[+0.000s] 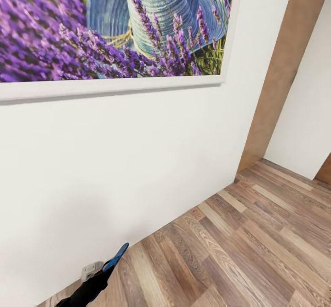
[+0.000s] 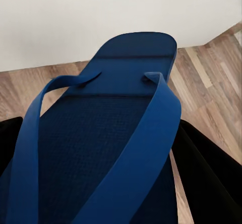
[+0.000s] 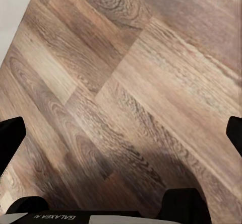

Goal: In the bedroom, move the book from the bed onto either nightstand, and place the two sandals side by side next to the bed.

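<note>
A bright blue sandal (image 1: pixel 117 254) sticks up at the head view's lower left, with my left gripper (image 1: pixel 102 272) shut on it. In the left wrist view the sandal (image 2: pixel 101 133) lies between the black fingers (image 2: pixel 212 178), straps toward the camera, heel pointing at the wall. My right gripper (image 3: pixel 121 136) is open over bare wood-plank floor (image 3: pixel 151 73) with nothing between its fingers. The book, the bed, the nightstand and the other sandal are out of view.
A white wall (image 1: pixel 115 159) with the purple lavender picture (image 1: pixel 115 26) stands close in front. A tan wooden door frame (image 1: pixel 285 67) rises at the right, with another white wall past it. Plank floor (image 1: pixel 239 251) stretches to the right.
</note>
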Tool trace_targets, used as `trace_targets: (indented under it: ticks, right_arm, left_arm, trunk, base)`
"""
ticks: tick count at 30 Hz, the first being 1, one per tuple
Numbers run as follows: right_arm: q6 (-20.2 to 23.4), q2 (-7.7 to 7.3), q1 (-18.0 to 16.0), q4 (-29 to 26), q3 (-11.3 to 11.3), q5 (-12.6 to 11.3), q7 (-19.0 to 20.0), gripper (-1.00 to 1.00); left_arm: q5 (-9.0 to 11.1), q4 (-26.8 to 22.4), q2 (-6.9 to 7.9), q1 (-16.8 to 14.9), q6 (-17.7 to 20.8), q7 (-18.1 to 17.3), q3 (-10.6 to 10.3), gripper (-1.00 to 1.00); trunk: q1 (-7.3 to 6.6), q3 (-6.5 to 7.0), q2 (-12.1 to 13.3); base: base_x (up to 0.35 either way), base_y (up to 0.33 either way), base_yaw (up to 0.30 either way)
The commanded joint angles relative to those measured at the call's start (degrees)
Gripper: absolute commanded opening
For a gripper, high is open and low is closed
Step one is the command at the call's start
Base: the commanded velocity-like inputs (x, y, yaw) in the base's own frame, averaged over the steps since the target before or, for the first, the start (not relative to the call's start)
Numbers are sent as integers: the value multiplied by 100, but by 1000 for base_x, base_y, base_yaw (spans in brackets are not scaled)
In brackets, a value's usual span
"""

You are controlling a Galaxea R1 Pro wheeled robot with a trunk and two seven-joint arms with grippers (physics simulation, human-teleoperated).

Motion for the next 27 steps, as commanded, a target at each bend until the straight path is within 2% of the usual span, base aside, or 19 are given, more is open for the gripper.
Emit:
trace_targets:
  ticks: [1, 13, 27]
  right_arm:
    - [60, 0, -5, 1, -11, -50, 21, 100]
    - [60, 0, -5, 1, -11, -50, 21, 100]
    - [60, 0, -5, 1, -11, -50, 21, 100]
  left_arm:
    - [11, 7, 0, -4, -13, -25, 19, -100]
    - [15, 8, 1, -4, -13, -29, 27, -100]
    - [15, 8, 1, -4, -13, -28, 26, -100]
  trunk:
    - [1, -5, -2]
    - [1, -5, -2]
    - [1, -5, -2]
  base:
    - [180, 112, -291]
    - [228, 146, -291]
    - [16, 11, -290]
